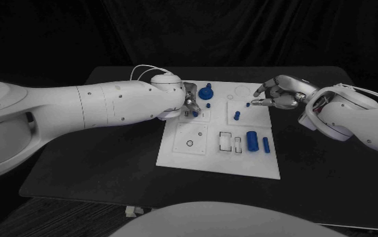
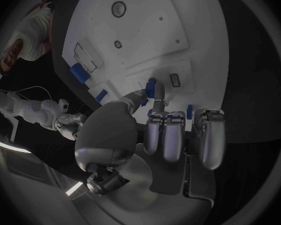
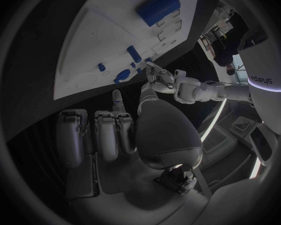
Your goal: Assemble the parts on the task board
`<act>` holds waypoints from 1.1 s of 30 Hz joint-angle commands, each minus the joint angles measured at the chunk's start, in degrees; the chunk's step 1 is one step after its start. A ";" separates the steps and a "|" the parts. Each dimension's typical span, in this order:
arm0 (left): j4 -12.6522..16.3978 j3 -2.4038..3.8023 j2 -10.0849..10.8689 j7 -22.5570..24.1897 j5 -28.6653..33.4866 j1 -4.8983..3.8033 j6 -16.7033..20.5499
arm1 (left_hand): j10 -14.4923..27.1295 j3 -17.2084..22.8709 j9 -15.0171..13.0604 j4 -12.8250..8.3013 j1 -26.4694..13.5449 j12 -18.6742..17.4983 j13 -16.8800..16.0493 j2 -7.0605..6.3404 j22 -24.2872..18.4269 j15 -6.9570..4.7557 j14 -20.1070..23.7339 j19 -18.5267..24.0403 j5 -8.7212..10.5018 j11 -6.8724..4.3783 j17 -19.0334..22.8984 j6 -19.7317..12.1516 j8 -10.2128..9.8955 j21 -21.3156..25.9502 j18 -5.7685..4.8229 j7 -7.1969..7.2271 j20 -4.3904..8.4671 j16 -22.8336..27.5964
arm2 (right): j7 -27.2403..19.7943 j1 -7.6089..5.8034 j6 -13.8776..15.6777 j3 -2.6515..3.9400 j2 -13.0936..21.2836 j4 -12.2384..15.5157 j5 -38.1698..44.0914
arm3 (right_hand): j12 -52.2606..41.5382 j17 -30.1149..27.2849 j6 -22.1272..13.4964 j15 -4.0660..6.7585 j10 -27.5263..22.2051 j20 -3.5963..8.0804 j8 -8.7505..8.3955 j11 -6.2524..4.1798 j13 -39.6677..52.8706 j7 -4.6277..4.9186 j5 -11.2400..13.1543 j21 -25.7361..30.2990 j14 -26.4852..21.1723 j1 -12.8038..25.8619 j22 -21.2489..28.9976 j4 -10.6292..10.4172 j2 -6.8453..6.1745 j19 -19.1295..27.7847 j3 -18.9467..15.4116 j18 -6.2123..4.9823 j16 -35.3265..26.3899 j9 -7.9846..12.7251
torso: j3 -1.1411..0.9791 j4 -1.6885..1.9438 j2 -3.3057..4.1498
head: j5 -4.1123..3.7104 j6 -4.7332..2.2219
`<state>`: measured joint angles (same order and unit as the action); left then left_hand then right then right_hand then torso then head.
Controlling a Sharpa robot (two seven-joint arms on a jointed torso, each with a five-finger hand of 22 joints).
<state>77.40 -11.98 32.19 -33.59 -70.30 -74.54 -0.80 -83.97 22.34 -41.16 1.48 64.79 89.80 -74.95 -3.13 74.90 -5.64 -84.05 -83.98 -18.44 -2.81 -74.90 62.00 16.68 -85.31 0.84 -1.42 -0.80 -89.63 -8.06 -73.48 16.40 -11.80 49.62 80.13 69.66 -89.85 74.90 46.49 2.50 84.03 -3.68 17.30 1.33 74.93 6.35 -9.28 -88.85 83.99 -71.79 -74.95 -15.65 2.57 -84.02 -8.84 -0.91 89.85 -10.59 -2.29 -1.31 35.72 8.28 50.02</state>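
The white task board (image 1: 177,152) lies mid-table. My left hand (image 1: 187,101) is over its far-left part, beside a blue knob (image 1: 206,92). It pinches a small blue part (image 2: 152,89) between thumb and a fingertip, low over the board (image 2: 147,30). My right hand (image 1: 277,95) hovers at the board's far-right edge, thumb and one finger apart with nothing between them. A tiny blue peg (image 1: 249,105) sits just off its fingertip, also seen on the board as the tiny peg (image 3: 101,66). A short blue peg (image 1: 236,115) stands nearby.
A thick blue cylinder (image 1: 252,140) and a slim blue bar (image 1: 266,144) lie on the board's near-right part, beside rectangular slots (image 1: 226,141). A round hole (image 1: 190,143) is at near left. Another small peg (image 1: 208,105) stands below the knob. Black table surrounds the board.
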 commanded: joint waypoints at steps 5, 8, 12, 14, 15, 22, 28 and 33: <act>-0.16 -0.16 -0.21 0.02 0.16 0.46 -1.46 | -6.03 2.46 -0.03 -2.17 -0.69 0.20 -15.05 0.24 9.46 -0.50 -5.95 -2.48 1.22 -0.46 -15.10 0.34 -0.28 0.42 0.81 0.48 0.32 -0.37 | 0.85 0.22 -0.36 0.04 0.10 0.06 0.05 | -0.15 15.10 0.13 -0.43 5.97 -0.53 0.17 0.26 15.07 0.34 -0.45 0.19 6.01 -0.71 -14.51 0.25 0.00 -5.19 -0.14 0.51 0.15 0.09 | -0.03 0.00 -0.01 | 0.02 -0.02; -0.22 -0.16 -0.24 -0.08 0.16 0.48 -1.54 | -6.03 1.20 0.03 -0.72 -1.61 0.20 -15.05 0.26 9.40 -0.53 -5.95 -2.46 4.45 -0.52 -15.10 0.52 -0.56 0.55 0.83 0.49 0.42 -0.37 | 0.84 0.23 -0.38 0.04 0.11 0.05 0.05 | -0.15 15.10 0.13 -0.43 5.97 -0.53 0.17 0.26 15.07 0.34 -0.45 0.19 6.01 -0.71 -14.51 0.25 0.00 -5.19 -0.14 0.51 0.15 0.09 | -0.02 -0.02 -0.03 | 0.02 -0.02; -0.29 -0.16 -0.26 -0.18 0.16 0.50 -1.63 | -6.03 -1.04 0.29 1.90 -3.41 0.20 -15.05 0.40 9.15 -0.46 -5.95 -2.33 7.48 -0.39 -15.10 0.56 -1.15 0.88 0.90 0.34 0.41 -0.37 | 0.83 0.25 -0.43 0.04 0.11 0.04 0.05 | -0.15 15.10 0.13 -0.43 5.97 -0.53 0.17 0.26 15.07 0.34 -0.45 0.19 6.01 -0.71 -14.51 0.25 0.00 -5.19 -0.14 0.51 0.15 0.09 | -0.02 -0.01 -0.02 | 0.04 -0.02; -0.33 -0.16 -0.27 -0.22 0.16 0.52 -1.78 | -6.03 -2.23 0.48 3.12 -3.93 0.20 -15.05 0.36 9.04 -0.39 -5.95 -2.28 8.98 -0.30 -15.10 0.40 -1.62 1.05 0.93 0.22 0.34 -0.37 | 0.82 0.25 -0.47 0.04 0.11 0.03 0.05 | -0.15 15.10 0.13 -0.43 5.97 -0.53 0.17 0.26 15.07 0.34 -0.45 0.19 6.01 -0.71 -14.51 0.25 0.00 -5.19 -0.14 0.51 0.15 0.09 | -0.02 -0.01 0.00 | 0.04 -0.02; -0.36 -0.16 -0.28 -0.24 0.16 0.52 -1.87 | -6.03 -2.95 0.56 3.85 -4.26 0.20 -15.05 0.33 9.03 -0.35 -5.95 -2.28 9.80 -0.25 -15.10 0.45 -1.81 1.10 0.94 0.15 0.30 -0.37 | 0.82 0.26 -0.49 0.04 0.11 0.02 0.05 | -0.15 15.10 0.13 -0.43 5.97 -0.53 0.17 0.26 15.07 0.34 -0.45 0.19 6.01 -0.71 -14.51 0.25 0.00 -5.19 -0.14 0.51 0.15 0.09 | 0.00 -0.01 0.01 | 0.04 -0.02; -0.53 -0.16 -0.29 -0.25 0.16 0.56 -2.00 | -6.03 -5.54 0.80 6.92 -5.79 0.20 -15.05 0.52 8.92 -0.16 -5.95 -2.23 12.01 0.01 -15.10 0.49 -2.52 1.35 0.99 -0.14 0.14 -0.37 | 0.82 0.28 -0.58 0.04 0.12 0.00 0.05 | -0.15 15.10 0.13 -0.43 5.97 -0.53 0.17 0.26 15.07 0.34 -0.45 0.19 6.01 -0.71 -14.51 0.25 0.00 -5.19 -0.14 0.51 0.15 0.09 | -0.02 0.01 0.00 | 0.07 -0.02; -0.62 -0.16 -0.31 -0.41 0.16 0.59 -2.14 | -6.03 -5.94 0.85 7.34 -5.89 0.20 -15.05 0.51 8.83 -0.12 -5.95 -2.17 12.17 0.07 -15.10 0.28 -2.72 1.47 1.02 -0.22 0.11 -0.37 | 0.81 0.29 -0.64 0.04 0.11 -0.01 0.05 | -0.15 15.10 0.13 -0.43 5.97 -0.53 0.17 0.26 15.07 0.34 -0.45 0.19 6.01 -0.71 -14.51 0.25 0.00 -5.19 -0.14 0.51 0.15 0.09 | -0.01 0.01 0.00 | 0.14 -0.02; -0.72 -0.16 -0.29 -0.51 0.16 0.61 -2.12 | -6.03 -6.06 0.87 7.39 -5.59 0.20 -15.05 0.58 8.74 -0.09 -5.95 -2.12 12.25 0.10 -15.10 0.12 -2.86 1.58 1.05 -0.23 0.09 -0.37 | 0.80 0.30 -0.70 0.04 0.11 -0.01 0.05 | -0.15 15.10 0.15 -0.44 5.97 -0.54 0.19 0.27 15.07 0.34 -0.58 0.20 6.01 -0.84 -14.51 0.29 0.06 -5.18 -0.16 0.51 0.15 0.10 | -0.01 -0.01 -0.01 | 0.14 -0.02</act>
<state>76.74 -12.06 31.92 -33.85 -70.33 -74.16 -1.87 -83.91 16.30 -40.36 8.47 59.54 89.80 -74.95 -2.53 74.90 -5.84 -83.84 -83.98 -6.37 -2.86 -74.90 62.32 14.08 -83.99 0.82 -1.36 -0.80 -89.63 -8.04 -73.34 16.17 -11.80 49.66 80.09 69.66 -89.85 74.90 46.49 2.50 84.03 -3.68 17.30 1.33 74.91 6.35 -9.53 -88.85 83.99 -71.81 -74.92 -15.65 2.59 -84.02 -8.84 -0.91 89.85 -10.57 -2.30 -1.31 35.72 8.40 50.00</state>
